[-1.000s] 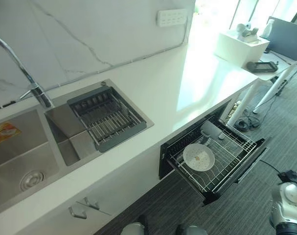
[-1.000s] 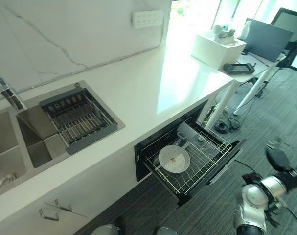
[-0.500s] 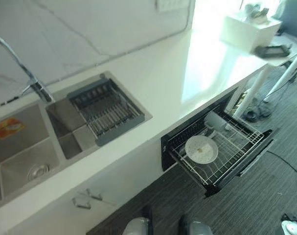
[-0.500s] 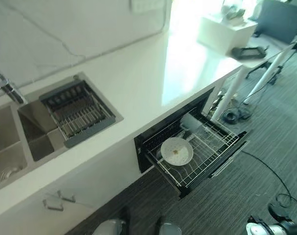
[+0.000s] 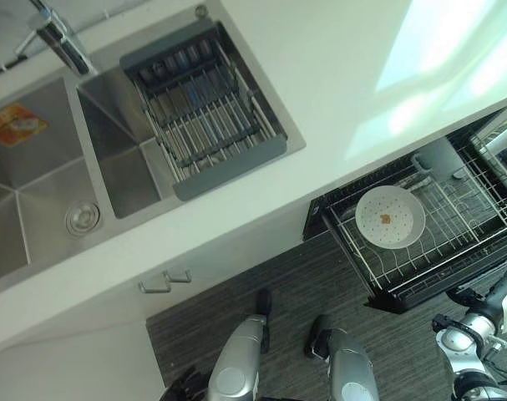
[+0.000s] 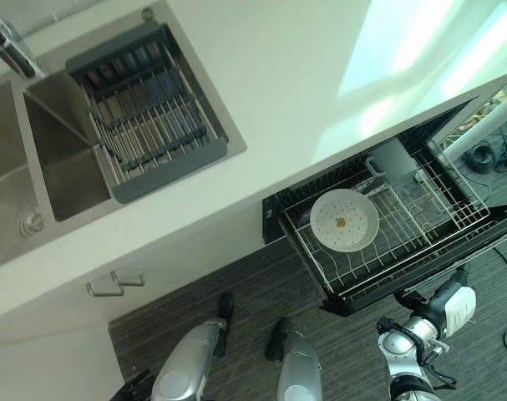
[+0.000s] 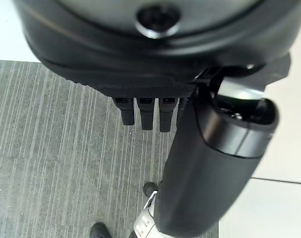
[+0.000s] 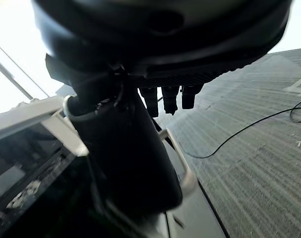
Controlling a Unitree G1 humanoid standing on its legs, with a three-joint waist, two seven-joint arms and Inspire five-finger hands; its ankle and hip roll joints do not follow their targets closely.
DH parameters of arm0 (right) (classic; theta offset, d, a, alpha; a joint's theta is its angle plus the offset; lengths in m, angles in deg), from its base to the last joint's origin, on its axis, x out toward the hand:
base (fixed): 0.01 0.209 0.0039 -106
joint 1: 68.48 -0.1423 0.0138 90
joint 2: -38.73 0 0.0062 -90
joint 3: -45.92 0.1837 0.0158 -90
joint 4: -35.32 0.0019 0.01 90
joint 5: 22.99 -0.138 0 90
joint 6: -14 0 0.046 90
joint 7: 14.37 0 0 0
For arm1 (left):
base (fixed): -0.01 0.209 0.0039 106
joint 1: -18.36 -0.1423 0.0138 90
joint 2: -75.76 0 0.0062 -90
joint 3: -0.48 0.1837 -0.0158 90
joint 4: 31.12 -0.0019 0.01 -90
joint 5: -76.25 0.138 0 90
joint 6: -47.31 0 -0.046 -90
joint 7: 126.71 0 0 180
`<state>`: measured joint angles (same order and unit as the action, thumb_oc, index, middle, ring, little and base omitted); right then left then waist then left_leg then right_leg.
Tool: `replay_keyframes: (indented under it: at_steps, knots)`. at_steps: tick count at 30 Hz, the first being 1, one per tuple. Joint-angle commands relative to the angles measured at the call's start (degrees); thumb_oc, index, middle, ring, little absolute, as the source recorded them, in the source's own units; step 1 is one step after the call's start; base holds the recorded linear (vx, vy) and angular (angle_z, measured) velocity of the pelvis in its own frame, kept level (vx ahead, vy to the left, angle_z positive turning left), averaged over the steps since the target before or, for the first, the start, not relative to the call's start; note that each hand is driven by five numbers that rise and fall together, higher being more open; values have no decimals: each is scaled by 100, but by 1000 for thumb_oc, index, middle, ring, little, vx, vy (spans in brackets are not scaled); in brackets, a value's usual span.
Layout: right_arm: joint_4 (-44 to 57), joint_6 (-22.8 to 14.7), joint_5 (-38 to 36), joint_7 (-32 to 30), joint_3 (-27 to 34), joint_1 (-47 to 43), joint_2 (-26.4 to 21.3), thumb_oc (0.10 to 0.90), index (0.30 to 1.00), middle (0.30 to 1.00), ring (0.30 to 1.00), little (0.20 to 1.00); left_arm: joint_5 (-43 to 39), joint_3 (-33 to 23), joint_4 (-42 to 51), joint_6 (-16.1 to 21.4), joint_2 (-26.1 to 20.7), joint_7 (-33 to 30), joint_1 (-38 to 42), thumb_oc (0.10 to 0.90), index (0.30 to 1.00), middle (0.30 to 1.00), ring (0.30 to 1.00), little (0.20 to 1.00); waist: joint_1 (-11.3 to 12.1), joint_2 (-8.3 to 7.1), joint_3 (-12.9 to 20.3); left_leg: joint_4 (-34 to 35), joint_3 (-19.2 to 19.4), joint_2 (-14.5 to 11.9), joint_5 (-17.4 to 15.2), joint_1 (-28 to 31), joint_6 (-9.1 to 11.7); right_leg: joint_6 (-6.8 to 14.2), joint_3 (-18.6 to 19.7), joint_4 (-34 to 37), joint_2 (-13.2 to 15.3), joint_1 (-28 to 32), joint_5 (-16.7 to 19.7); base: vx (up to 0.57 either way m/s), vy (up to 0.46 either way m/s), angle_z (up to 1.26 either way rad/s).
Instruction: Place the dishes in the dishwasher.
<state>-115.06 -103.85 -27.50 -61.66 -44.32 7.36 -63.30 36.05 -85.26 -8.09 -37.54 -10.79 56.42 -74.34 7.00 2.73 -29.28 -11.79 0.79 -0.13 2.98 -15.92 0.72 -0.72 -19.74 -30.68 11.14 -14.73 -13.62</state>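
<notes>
Overhead views: a white countertop with a steel double sink; a grey drying rack sits across the sink's right basin, and a tap stands behind the sink. Below the counter's front edge the dishwasher drawer is pulled out over the grey striped floor. Its wire rack holds a white plate lying flat (a small brown speck at its centre) and a pale cup toward the back.

Left hand — seen in its wrist view over the floor; its fingers hang straight and the thumb juts forward, nothing held.

Right hand — in its wrist view beside the drawer's front edge; its fingers are straight and empty, the thumb extended, grasping nothing.
</notes>
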Motion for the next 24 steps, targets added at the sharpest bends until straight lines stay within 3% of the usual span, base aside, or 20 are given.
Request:
replay_keyframes:
  at_steps: [1, 8, 14, 19, 21, 23, 24]
  knots:
    - [373, -521, 396, 39, -335, -582, -455, 800, 900, 900, 900, 900, 35, 100, -96, 185, -102, -18, -202, 800, 900, 900, 900, 900, 238, 106, 303, -585, -208, -202, -1027, 287, -10, 112, 321, 67, -104, 290, -245, 15, 0, 7]
    - [563, -737, 266, -22, -609, -1084, -565, 800, 900, 900, 900, 900, 199, 173, -98, 223, -106, 50, -221, 800, 900, 900, 900, 900, 475, 204, 269, -540, -314, -191, -921, 193, 20, 101, 178, -71, -42, 223, -310, 13, 22, 20]
    - [834, -919, 262, 182, -706, -1974, -963, 800, 900, 900, 900, 900, 414, 113, -93, 230, -207, 183, -279, 800, 900, 900, 900, 900, 796, 250, 274, -540, -532, -163, -980, 145, 70, 184, 64, -202, 9, 245, -521, 45, 14, 15]
    - [821, -677, 210, 457, -946, -2827, -1269, 800, 900, 900, 900, 900, 591, 67, -102, 255, -282, 277, -278, 800, 900, 900, 900, 900, 1057, 296, 309, -540, -706, -135, -959, 79, 88, 190, -103, -219, 47, 290, -571, 9, 27, 12]
    - [752, -616, 547, 425, -1095, -3224, -1425, 800, 900, 900, 900, 900, 649, 53, -109, 244, -339, 349, -273, 800, 900, 900, 900, 900, 1186, 321, 315, -540, -781, -109, -946, 44, 92, 195, -194, -237, 81, 316, -600, 11, 22, 28]
    - [613, -303, 949, 459, -1493, -3788, -1671, 800, 900, 900, 900, 900, 721, 23, -101, 257, -423, 461, -280, 800, 900, 900, 900, 900, 1376, 364, 337, -540, -886, -78, -902, -24, 121, 205, -331, -268, 120, 347, -632, 28, 27, 34]
    - [468, -96, 792, 485, -1800, -4219, -1806, 800, 900, 900, 900, 900, 786, 25, -80, 343, -476, 511, -293, 800, 900, 900, 900, 900, 1510, 402, 357, -540, -956, -64, -867, -86, 146, 213, -439, -286, 162, 376, -661, 23, 49, 30]
